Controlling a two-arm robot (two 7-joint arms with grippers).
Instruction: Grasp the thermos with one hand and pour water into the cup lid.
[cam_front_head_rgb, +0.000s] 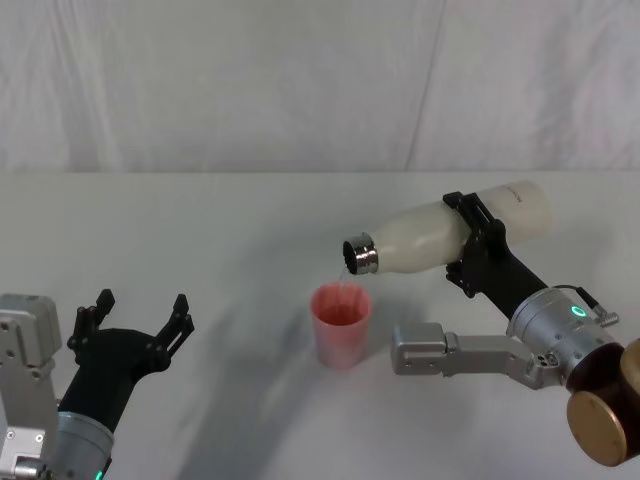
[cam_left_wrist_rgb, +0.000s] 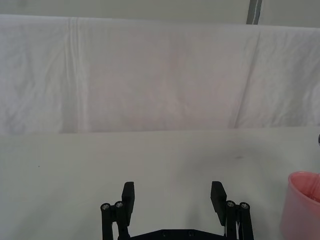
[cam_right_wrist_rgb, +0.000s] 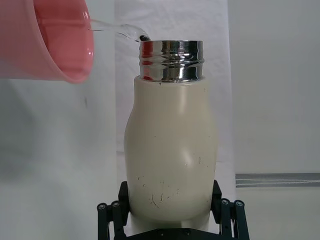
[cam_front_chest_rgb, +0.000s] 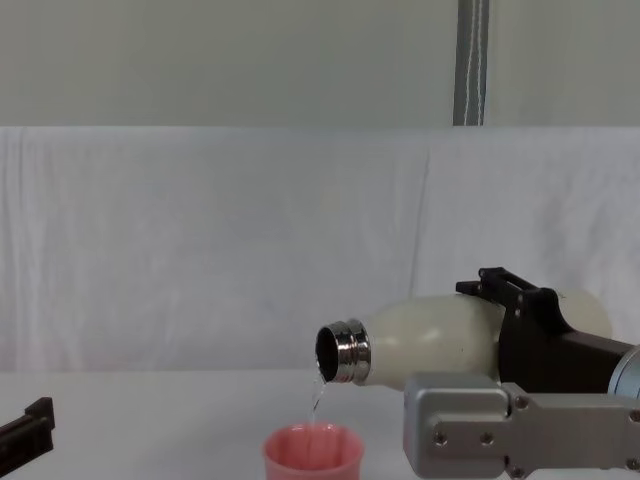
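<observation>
White-draped table (cam_front_head_rgb: 200, 230): right tool (cam_front_head_rgb: 478, 238) clamps tilted thermos (cam_front_head_rgb: 440, 235); left tool (cam_front_head_rgb: 135, 318) gapes empty.

The thermos (cam_front_head_rgb: 450, 232) in my black right gripper (cam_front_head_rgb: 478, 240) is cream-white with a shiny silver neck, and the water (cam_front_chest_rgb: 316, 398) leaving it is clear and colourless. The cup lid (cam_front_head_rgb: 341, 322) is salmon-pink on the plain white desk (cam_front_head_rgb: 230, 240). My left gripper (cam_front_head_rgb: 135, 328) is black too.
</observation>
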